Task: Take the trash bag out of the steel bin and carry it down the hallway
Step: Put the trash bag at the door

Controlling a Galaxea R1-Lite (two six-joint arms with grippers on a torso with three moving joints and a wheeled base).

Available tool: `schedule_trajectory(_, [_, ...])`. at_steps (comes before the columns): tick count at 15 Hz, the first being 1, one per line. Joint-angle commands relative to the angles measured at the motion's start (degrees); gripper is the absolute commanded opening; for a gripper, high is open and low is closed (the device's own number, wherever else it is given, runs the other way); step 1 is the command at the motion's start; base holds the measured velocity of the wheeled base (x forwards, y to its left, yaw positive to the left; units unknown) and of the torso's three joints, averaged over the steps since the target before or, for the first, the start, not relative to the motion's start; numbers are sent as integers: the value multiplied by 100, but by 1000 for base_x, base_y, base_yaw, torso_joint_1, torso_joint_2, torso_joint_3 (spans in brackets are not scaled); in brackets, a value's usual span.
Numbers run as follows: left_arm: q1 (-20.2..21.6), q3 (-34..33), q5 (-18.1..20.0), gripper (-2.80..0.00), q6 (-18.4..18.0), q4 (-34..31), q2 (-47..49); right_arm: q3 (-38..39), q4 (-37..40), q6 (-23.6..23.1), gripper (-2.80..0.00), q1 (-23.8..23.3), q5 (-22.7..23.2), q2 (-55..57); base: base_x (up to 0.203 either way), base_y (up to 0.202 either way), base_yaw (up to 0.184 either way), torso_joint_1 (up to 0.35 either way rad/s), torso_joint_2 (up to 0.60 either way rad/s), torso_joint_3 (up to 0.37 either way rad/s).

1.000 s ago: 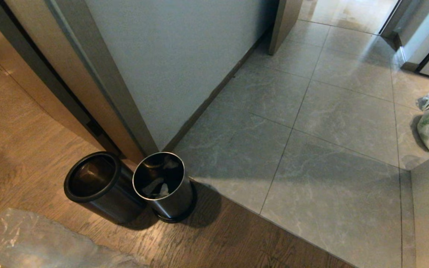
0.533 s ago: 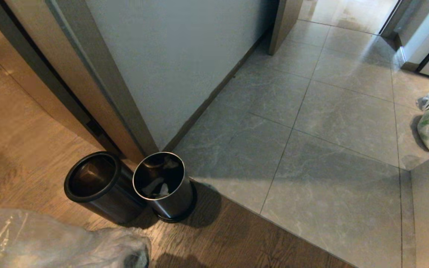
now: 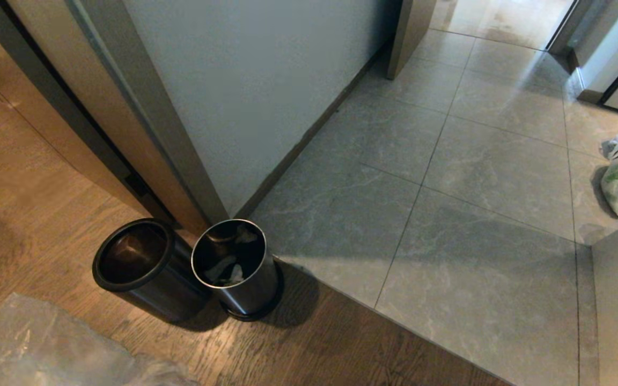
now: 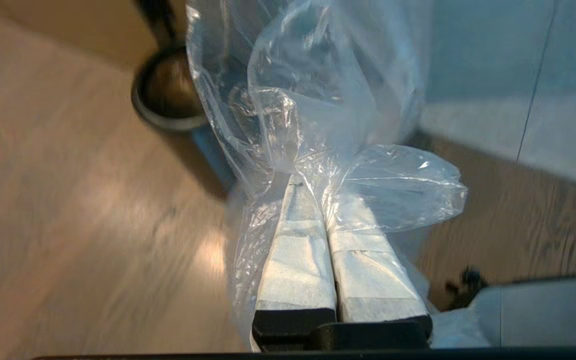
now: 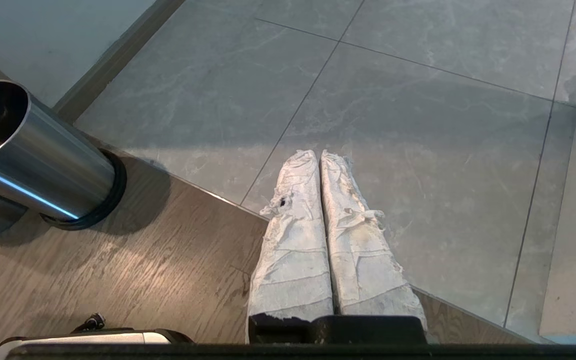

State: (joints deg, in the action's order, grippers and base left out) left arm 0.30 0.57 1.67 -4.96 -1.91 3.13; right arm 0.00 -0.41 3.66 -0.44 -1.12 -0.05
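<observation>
Crinkled clear trash bag point(image 4: 318, 100) clamped in the left hand point(image 4: 325, 195), near the steel bin point(image 3: 137, 265); right hand point(image 5: 319, 160) pressed together, empty, over the hallway point(image 5: 418, 150) tiles.

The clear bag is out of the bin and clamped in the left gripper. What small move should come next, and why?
Probably turn the base toward the hallway and start driving. The left gripper is shut on the trash bag, which hangs clear of the steel bin in the head view, so the removal looks done. The right gripper is shut and empty, over the floor.
</observation>
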Motion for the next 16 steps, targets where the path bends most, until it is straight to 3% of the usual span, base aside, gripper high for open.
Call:
schedule_trajectory(1, [-28, -55, -2, -280, 38, 152, -323, 9, -2, 3, -280, 0, -2, -4, 0, 0, 0, 0, 0, 0])
schedule_trajectory(5, [-30, -57, -131, -280, 347, 165, -322, 9, -2, 3, -280, 0, -2, -4, 0, 0, 0, 0, 0, 0])
schedule_trajectory(12, [-30, -57, -96, -280, 68, 147, -313, 9, -2, 3, -280, 0, 2, -4, 0, 0, 0, 0, 0, 0])
schedule_trajectory(16, [-30, -57, -103, -280, 107, 154, -313, 9, -2, 3, -280, 0, -2, -4, 0, 0, 0, 0, 0, 0])
